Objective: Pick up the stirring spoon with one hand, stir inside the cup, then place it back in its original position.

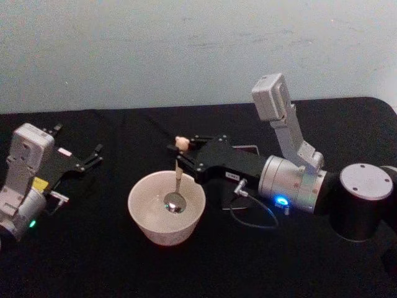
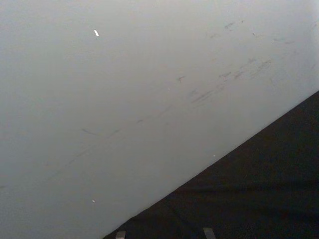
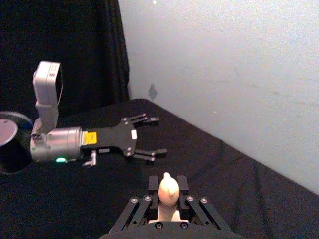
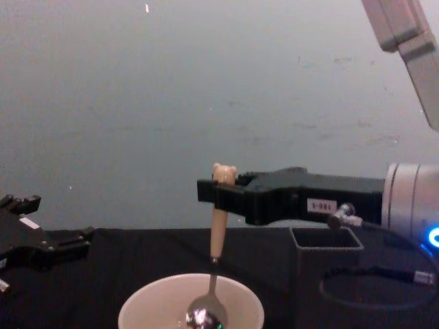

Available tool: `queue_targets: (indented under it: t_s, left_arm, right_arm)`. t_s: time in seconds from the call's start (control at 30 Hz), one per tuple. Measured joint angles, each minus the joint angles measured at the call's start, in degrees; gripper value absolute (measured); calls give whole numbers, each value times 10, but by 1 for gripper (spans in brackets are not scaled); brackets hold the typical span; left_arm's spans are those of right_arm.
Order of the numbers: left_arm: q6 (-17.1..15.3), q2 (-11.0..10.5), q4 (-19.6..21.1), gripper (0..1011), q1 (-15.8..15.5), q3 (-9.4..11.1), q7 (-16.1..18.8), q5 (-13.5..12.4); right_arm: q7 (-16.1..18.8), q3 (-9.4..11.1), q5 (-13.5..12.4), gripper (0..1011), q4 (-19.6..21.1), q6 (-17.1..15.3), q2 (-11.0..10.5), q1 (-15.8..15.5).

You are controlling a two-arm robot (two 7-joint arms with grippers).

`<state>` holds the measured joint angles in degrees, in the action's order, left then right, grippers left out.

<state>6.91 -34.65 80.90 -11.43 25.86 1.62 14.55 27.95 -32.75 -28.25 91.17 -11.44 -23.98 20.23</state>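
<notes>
Grips the stirring spoon [image 1: 178,180] by its cream handle, just under the bear head, with the right gripper [image 1: 180,153] clenched. Holds it near-upright, silver bowl down inside the cup [image 1: 141,214]. Probably calls for a straight lift along that axis, then a shift to the robot's right, to the dark holder [image 4: 309,264] just beside the cup. Leaves the left gripper [image 1: 93,155] spread open and idle at the left of the table [image 1: 93,261], well apart.

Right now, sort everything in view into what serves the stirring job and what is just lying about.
In the job: slim cream-handled, bear-topped silver stirring spoon; wide round cream-white cup; dark grey square holder; right gripper, shut on the spoon.
Lying about: left gripper, open, parked at left; black table.
</notes>
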Motion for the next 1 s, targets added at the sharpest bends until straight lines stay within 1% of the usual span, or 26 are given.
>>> queue_targets:
  t_s: [0.3,0.5,0.6,0.73,1.0]
  left_arm:
    - [0,0,0,1001,0,0,0,0]
    - [0,0,0,1001,0,0,0,0]
    - [0,0,0,1001,0,0,0,0]
    - [0,0,0,1001,0,0,0,0]
    - [0,0,0,1001,0,0,0,0]
  right_arm:
    - [-13,16,-13,223,5,0,4,8]
    - [-26,31,-30,223,16,-9,3,10]
    - [-33,40,-41,223,25,-14,1,10]
    - [-39,46,-49,223,33,-18,-3,9]
    - [-52,64,-75,223,52,-29,-18,1]
